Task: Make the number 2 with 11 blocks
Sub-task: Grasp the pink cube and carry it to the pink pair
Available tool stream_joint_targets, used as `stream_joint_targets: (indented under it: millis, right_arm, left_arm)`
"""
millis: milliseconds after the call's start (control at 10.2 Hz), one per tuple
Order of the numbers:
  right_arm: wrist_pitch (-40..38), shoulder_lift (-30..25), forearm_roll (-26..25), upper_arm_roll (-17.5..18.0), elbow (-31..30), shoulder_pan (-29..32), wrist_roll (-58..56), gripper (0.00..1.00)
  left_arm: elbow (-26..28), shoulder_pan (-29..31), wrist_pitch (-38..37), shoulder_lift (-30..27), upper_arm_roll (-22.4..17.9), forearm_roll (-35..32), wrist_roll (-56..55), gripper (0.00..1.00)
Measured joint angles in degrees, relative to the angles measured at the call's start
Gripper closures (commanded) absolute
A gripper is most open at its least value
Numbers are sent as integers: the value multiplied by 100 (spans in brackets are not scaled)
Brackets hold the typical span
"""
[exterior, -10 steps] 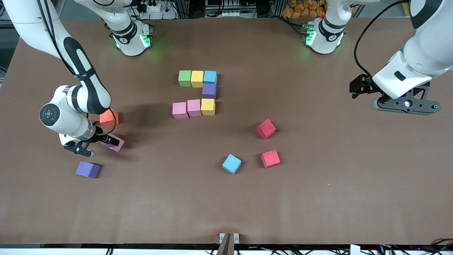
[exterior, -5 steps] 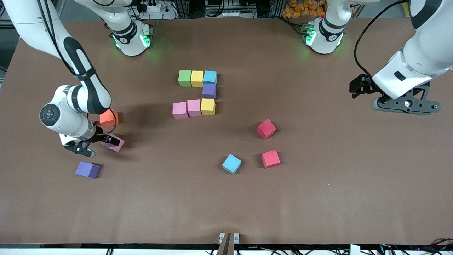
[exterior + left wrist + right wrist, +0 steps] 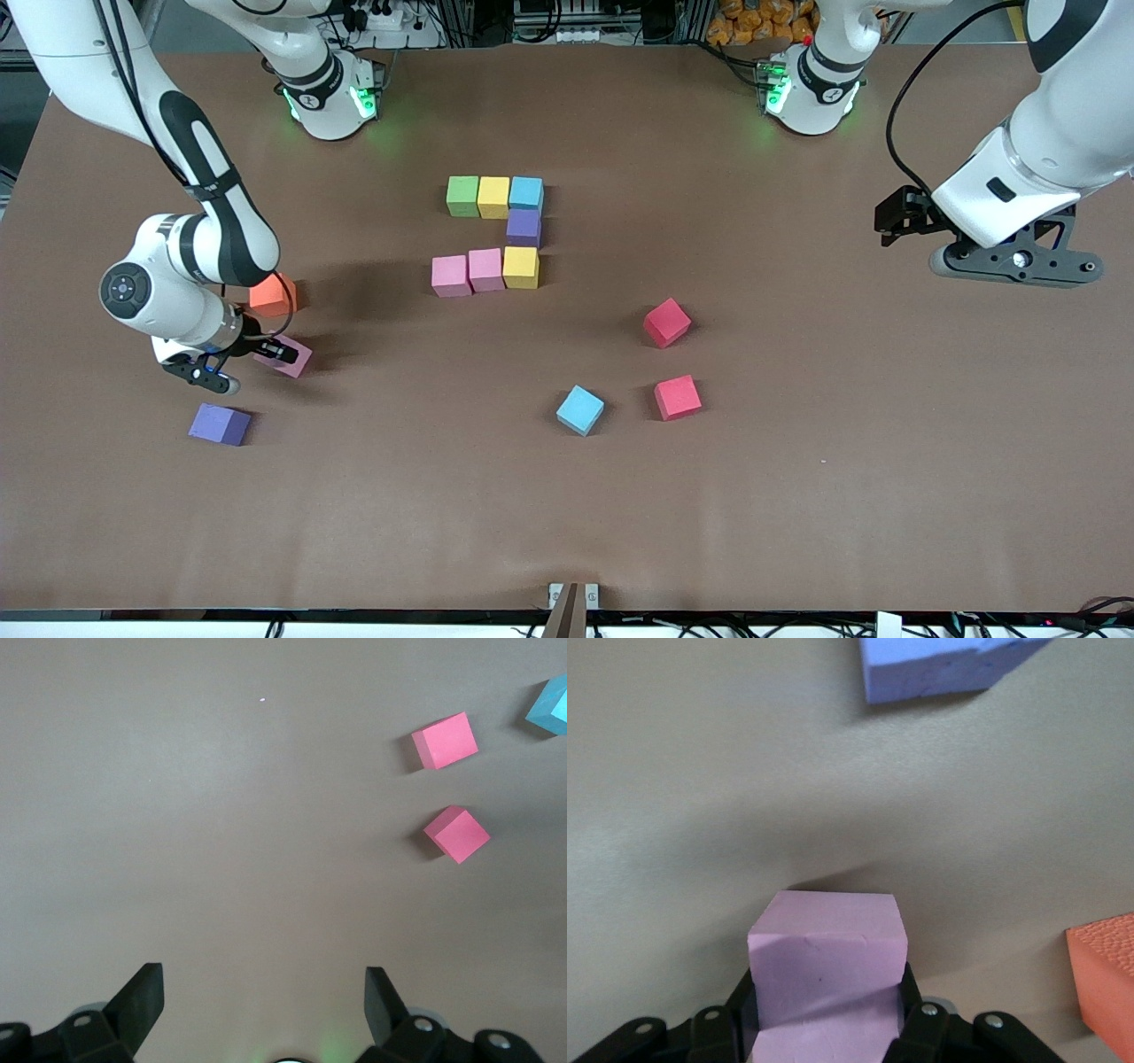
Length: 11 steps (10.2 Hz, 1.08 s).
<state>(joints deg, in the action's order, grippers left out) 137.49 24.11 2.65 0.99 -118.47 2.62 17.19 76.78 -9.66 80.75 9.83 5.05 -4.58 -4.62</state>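
Right gripper [image 3: 266,353] is down low at the right arm's end of the surface [image 3: 797,496], and its two fingers press on the sides of a pink block [image 3: 826,966]. That pink block sits on the surface, just beside an orange block [image 3: 270,295], which is farther from the front camera. A purple block [image 3: 220,424] lies near them, nearer to the front camera.

In the middle of the surface is the started number 2 [image 3: 492,232]. Its top row is a green block [image 3: 462,195], a yellow block [image 3: 493,196] and a light blue block [image 3: 526,192], all touching. Under the light blue one is a purple one [image 3: 524,227]. The next row has two pink blocks [image 3: 468,272] and a yellow one [image 3: 521,267].

Two red blocks [image 3: 666,322] and a loose light blue block [image 3: 580,409] lie apart from the number, nearer to the front camera.

Left gripper [image 3: 261,1001] waits up in the air over the left arm's end of the surface, with its fingers wide apart and nothing in them.
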Motion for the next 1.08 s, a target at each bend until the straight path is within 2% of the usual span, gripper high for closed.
stream_joint_targets:
  millis: [196,295,589,1081]
  right_arm:
    - [-877,-19,2,105,495,-123,-142,100]
    - [-1046,-54,6,236,638,-210,-305,100]
    - [-1051,-90,12,410,798,-636,-706,100]
    - [-583,63,47,440,877,-1928,-511,100]
  left_arm:
    - [0,-3,0,0,3,0,0,0]
    - [0,-4,0,0,4,0,0,0]
    - [0,-7,0,0,7,0,0,0]
    - [0,-19,0,0,15,1,0,0]
